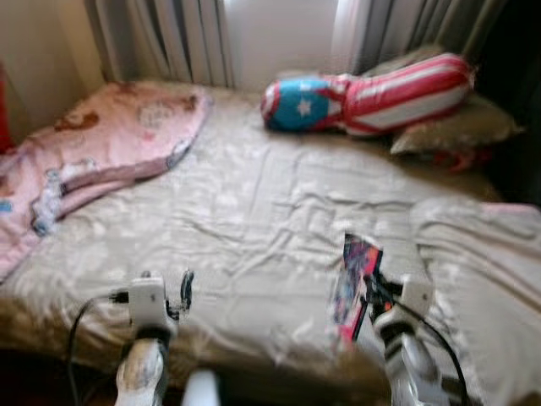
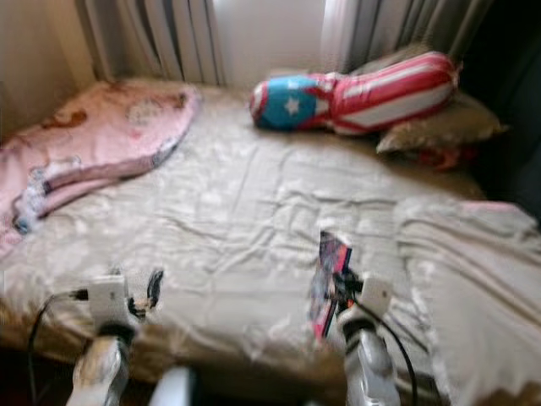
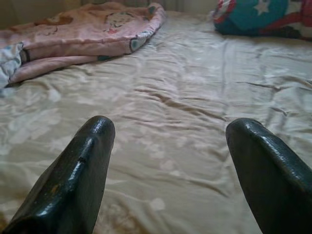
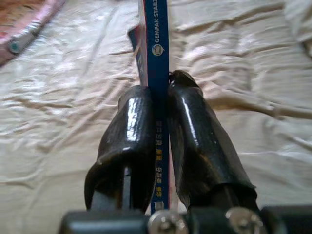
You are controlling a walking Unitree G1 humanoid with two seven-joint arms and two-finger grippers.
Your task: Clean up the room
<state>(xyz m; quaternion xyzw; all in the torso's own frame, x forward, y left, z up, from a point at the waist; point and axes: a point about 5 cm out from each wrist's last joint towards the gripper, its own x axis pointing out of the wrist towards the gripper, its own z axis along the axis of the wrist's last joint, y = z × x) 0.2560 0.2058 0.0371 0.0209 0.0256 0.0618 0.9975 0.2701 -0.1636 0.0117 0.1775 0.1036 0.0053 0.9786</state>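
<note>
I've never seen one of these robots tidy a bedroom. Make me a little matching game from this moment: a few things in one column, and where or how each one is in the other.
Things:
1. thin book
2. pink quilt
3. star-and-stripes bolster pillow
4. left gripper

States or places:
A. fingers spread apart, holding nothing, above the beige sheet
B. bunched up on the bed's left side
C. clamped upright between the right gripper's two black fingers
D. lying at the far end of the bed, by the curtains

Pairs: 1-C, 2-B, 3-D, 4-A
</note>
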